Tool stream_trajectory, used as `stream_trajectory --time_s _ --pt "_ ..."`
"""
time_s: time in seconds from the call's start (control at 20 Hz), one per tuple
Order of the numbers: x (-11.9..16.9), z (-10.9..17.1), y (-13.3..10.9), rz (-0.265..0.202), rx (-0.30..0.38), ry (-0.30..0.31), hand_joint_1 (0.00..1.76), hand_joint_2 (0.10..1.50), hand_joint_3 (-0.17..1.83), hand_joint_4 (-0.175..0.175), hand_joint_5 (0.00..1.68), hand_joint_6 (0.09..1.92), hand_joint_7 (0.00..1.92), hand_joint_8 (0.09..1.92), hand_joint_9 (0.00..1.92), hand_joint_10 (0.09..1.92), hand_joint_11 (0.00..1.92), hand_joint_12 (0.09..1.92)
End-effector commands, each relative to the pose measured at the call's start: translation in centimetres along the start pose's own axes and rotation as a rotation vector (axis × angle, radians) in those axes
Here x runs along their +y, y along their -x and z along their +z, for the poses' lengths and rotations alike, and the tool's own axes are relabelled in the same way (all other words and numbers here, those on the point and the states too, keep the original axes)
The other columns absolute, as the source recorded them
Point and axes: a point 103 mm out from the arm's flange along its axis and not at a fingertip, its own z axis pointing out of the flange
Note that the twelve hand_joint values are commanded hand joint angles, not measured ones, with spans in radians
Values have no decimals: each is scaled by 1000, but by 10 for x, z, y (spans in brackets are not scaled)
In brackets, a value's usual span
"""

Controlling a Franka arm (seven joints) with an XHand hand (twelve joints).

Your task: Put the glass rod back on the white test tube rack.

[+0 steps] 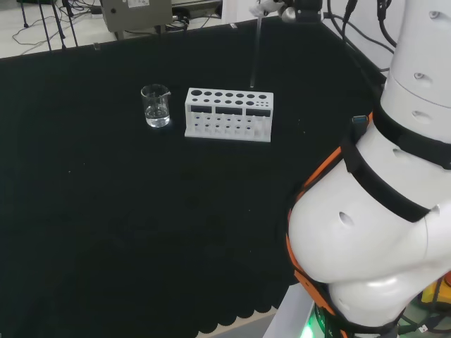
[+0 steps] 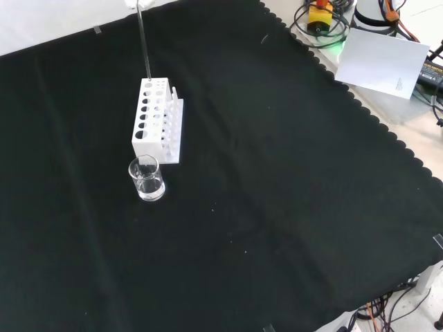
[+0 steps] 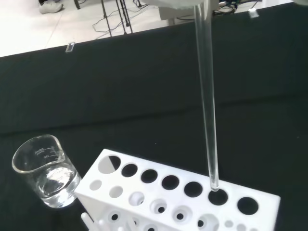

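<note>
Cloth, lower frame: the black cloth (image 2: 277, 228) lies bare across the lower and right parts of the front view.
Beaker: a small clear beaker (image 2: 146, 178) with a little clear liquid stands left of centre in the front view, just below the rack and apart from it; in the head view it sits just left of the rack.
Rack: the white test tube rack (image 2: 156, 119) stands upright in the upper left of the front view, its top plate pierced by rows of round holes, all apparently empty.
Rod: the glass rod (image 3: 207, 96) hangs nearly upright, its lower tip still above a large hole, second from one end of the rack's outer row. In the wrist view the tip looks to be at the rim, but it is not yet down at the hole.
Hand: the hand (image 1: 266, 8) sits at the top edge of the head view, above the rod's upper end. The rod seems to hang from it, but I cannot tell how the fingers are set.
Progress: the rod is carried over and lined up with a hole. Left to do: lower it in and let go.
</note>
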Motion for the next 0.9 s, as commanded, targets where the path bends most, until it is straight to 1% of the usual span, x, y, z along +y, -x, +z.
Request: stream_trajectory --time_s 0.05,0.3,0.7,0.9 --pt "-2 10 -9 -22 16 -14 1308 1037 -20 -175 1233 263 1196 965 1740 564 1670 760" --pt "-1 11 -10 -16 17 -14 1308 1037 -19 -175 1234 262 1197 965 1740 564 1670 761" --pt "2 12 -14 -57 30 -7 1308 1037 -18 -175 1235 260 1197 964 1740 564 1669 761" --pt "3 12 -15 -56 20 -10 1308 1036 -18 -175 1235 259 1197 965 1740 564 1669 761"
